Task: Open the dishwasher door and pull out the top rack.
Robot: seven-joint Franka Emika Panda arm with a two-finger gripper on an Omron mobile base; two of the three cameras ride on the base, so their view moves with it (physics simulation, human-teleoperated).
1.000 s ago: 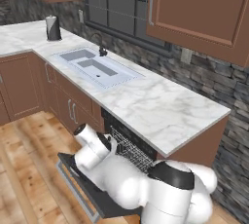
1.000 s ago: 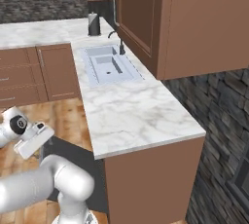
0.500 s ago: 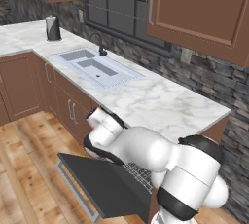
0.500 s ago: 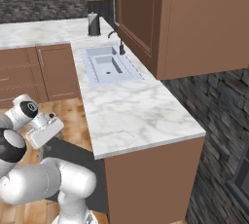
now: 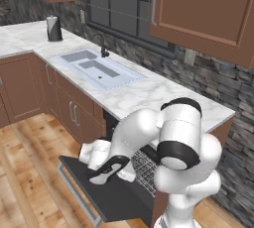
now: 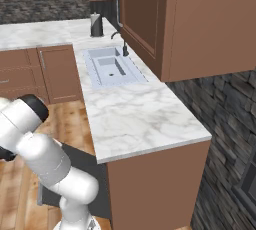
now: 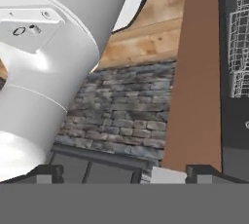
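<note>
The arm hides most of the top rack point(image 5: 142, 165) (wire basket).

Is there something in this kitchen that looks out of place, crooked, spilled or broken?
Nothing looks spilled or damaged. The dishwasher door is folded only partway down, still at a tilt, and the wire rack sits just inside the opening. The sink and the marble counter look tidy, and the dark canister stands upright.
</note>
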